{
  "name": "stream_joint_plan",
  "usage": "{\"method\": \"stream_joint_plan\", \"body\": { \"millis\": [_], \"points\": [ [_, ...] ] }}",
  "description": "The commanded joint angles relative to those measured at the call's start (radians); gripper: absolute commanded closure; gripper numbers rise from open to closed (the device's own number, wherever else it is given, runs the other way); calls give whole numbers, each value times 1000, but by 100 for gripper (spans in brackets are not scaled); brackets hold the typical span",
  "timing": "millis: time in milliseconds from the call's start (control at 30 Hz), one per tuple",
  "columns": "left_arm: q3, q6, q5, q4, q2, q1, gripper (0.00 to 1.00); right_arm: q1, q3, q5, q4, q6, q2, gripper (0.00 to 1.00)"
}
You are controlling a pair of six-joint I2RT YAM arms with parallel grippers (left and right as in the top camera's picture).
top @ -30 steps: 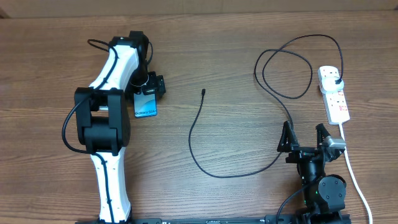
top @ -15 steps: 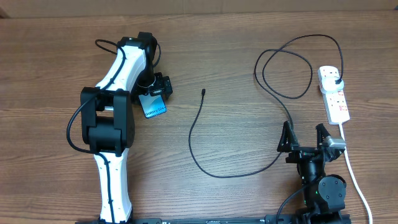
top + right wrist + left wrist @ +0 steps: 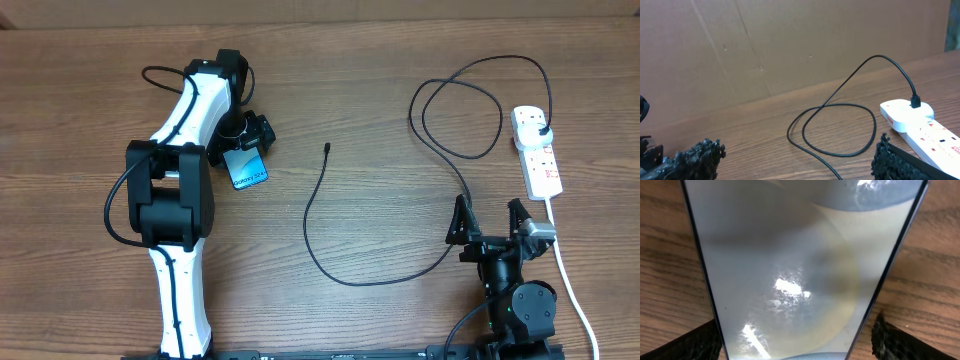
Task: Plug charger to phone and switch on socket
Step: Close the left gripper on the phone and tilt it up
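Phone (image 3: 246,170) position: we find it flat on the wooden table (image 3: 380,70), screen up, in the left half and slightly askew. The left gripper (image 3: 246,148) hangs over the phone's end farther from the arm bases. In the left wrist view the glossy screen fills the frame between two black fingertips (image 3: 692,345). We read the jaws as spread wide, straddling the phone: one fingertip sits right at its edge, and a narrow strip of wood shows between the other and the opposite edge. We see no firm clamp.

Charger (image 3: 306,215) position: its thin black cable runs loose across the table's middle. The connector tip (image 3: 328,148) lies free on the wood, well apart from the phone. The cable loops once on the right, and its plug (image 3: 541,130) sits in the end outlet of the socket (image 3: 543,168), whose white cord (image 3: 568,280) trails toward the near edge. We cannot read the switch positions on the socket.

The right gripper (image 3: 489,222) is held raised near the socket's near end, jaws fully apart, holding nothing.
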Motion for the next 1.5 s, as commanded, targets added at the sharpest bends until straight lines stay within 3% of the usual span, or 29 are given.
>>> {"method": "stream_joint_plan", "body": {
  "millis": [0, 300, 1167, 1367, 1467],
  "points": [
    [-48, 34, 92, 77, 94, 4, 4, -5, -10, 9, 5, -3, -12, 0],
    [-48, 89, -19, 64, 94, 11, 7, -5, -10, 9, 5, -3, -12, 0],
    [-82, 84, -59, 98, 94, 11, 12, -5, -10, 9, 5, -3, -12, 0],
    [-82, 84, -60, 95, 94, 10, 27, -5, -10, 9, 5, -3, -12, 0],
    [-82, 84, -62, 95, 94, 10, 28, -5, -10, 9, 5, -3, -12, 0]
  ]
}}
